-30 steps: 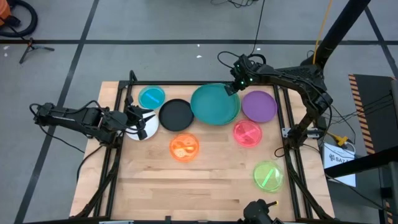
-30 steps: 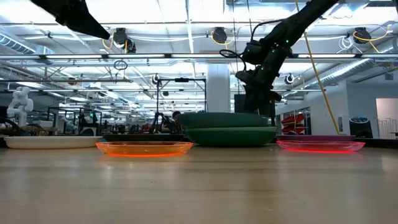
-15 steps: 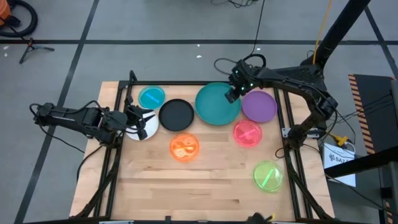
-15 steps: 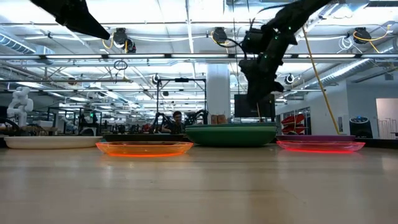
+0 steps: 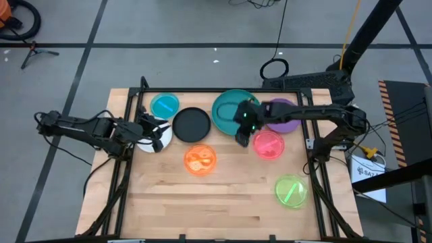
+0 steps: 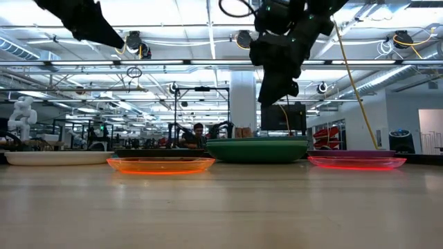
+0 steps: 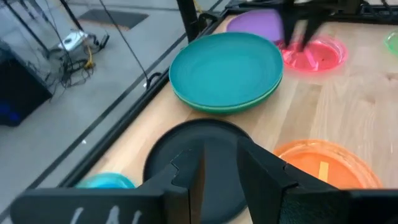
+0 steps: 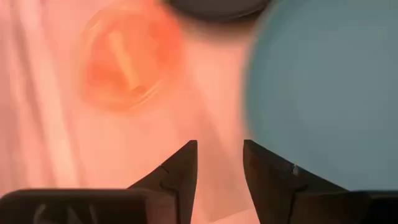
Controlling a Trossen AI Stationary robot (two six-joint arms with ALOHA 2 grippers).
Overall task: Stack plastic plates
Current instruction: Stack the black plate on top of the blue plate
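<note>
From above, the round teal plastic plate (image 5: 233,111) sits near the far edge of the wooden table (image 5: 223,202), and you'd think it's just one plate. The low view tells otherwise: the large plates show as a thick green stack (image 6: 257,149). The left wrist view backs that up, with a lighter green rim (image 7: 252,103) poking out under the teal one.

The right gripper (image 5: 242,138) hangs above the table at the near right rim of that stack, between it and the small see-through pink plate (image 5: 268,144). Its own camera shows its fingers (image 8: 180,168) spread a little with nothing between them. The medium purple plate (image 5: 282,115) is mostly under that arm, by the far right corner.

The left gripper (image 5: 156,130) waits at the left edge, over the small white plate (image 5: 158,142); its prongs (image 7: 258,171) are apart and empty.

Also in the far half: the small blue plate (image 5: 165,105) near the far left corner, the round black plate (image 5: 190,124) just beside the stack, and the small orange plate (image 5: 200,160) towards the middle. The small lime plate (image 5: 291,190) sits alone near the right edge. The near half, especially the near left corner, is bare wood with lots of room.
</note>
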